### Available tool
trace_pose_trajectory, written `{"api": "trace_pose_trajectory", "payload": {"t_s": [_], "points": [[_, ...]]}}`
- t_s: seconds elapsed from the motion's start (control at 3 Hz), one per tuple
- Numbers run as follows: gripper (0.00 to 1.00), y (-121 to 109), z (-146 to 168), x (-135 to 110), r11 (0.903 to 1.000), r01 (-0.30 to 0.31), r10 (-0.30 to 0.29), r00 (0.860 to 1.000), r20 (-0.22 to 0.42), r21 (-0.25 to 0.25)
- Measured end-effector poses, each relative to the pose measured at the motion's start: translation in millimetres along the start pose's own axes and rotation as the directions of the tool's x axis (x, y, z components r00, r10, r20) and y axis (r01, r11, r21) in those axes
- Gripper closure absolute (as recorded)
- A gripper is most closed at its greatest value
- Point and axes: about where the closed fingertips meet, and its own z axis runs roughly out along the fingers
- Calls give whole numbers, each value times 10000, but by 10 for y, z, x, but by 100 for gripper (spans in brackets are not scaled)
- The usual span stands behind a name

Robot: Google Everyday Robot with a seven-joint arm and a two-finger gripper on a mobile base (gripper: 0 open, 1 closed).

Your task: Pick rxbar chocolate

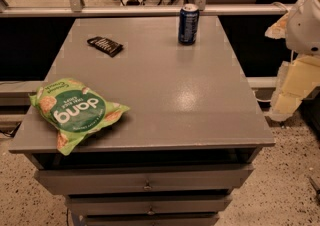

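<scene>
one rxbar chocolate (105,45), one can (188,24); gripper (292,89) seemingly right.

The rxbar chocolate (105,45) is a small, flat, rectangular bar in a black wrapper with faint pale lettering. It lies flat on the grey counter (175,95), close to the far left corner and a little in from the left edge. Its long side is skewed to the counter's edges. Nothing touches it. The claw (290,95) hangs beyond the counter's right edge, well apart from the bar.
</scene>
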Motion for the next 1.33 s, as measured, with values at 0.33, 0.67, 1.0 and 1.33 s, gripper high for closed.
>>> {"api": "trace_pose_trajectory", "payload": {"t_s": [0.33, 0.67, 1.0, 1.33], "points": [[0, 0, 0, 0, 10000, 0, 0, 10000, 1, 2], [0, -101, 156, -262, 9999, 150, -152, 9989, 438, 35], [0, -265, 488, -772, 9998, 185, -177, 9937, 1108, -56], [0, -440, 763, -1357, 9999, -59, 78, 9830, 1832, -107]]}}
